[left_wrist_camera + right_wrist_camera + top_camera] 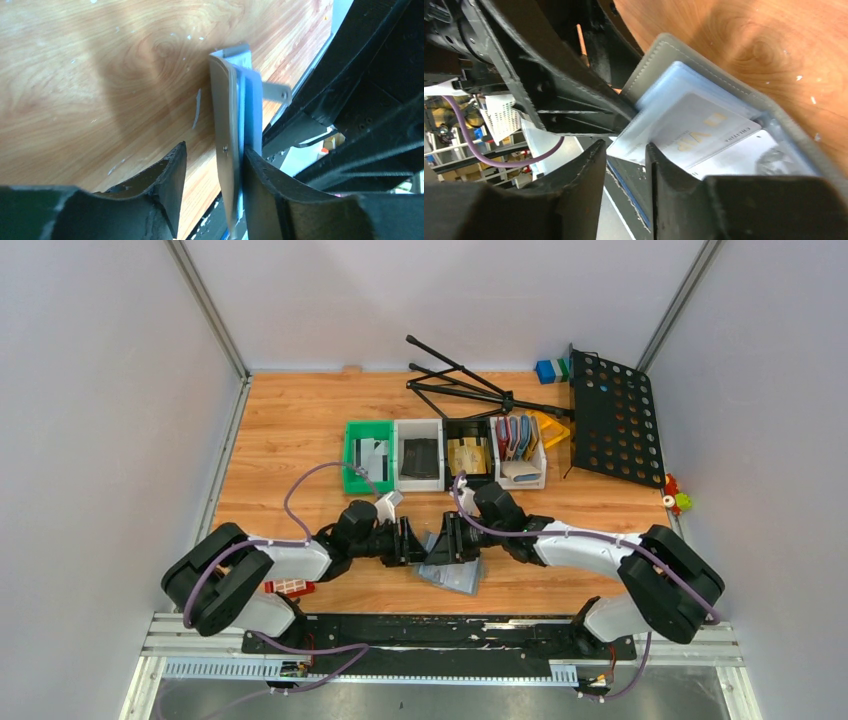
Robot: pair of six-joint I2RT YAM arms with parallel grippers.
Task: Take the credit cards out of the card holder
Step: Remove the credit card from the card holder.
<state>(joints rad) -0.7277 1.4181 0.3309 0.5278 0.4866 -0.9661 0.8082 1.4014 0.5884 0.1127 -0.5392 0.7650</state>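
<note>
The grey-blue card holder [455, 576] lies open near the table's front edge, between both grippers. In the right wrist view the holder [659, 55] shows pale pockets with whitish credit cards [694, 125], one with gold letters. My right gripper [624, 155] is open, its tips at the corner of that card. My left gripper [215, 160] is open; a flap of the holder [225, 115] stands edge-on between the fingers, against the right finger [265, 180], clear of the other. In the top view the left gripper [415, 544] and the right gripper [446, 540] almost meet. A pale flat piece [388, 505] behind the left gripper is part of the arm itself.
A row of small bins stands behind: green [356, 476], white [420, 480], black with a tan-gold item [468, 454], and white with red and blue holders [520, 445]. A black perforated music stand [615, 415] lies at the back right. A small red item [290, 587] sits by the left arm.
</note>
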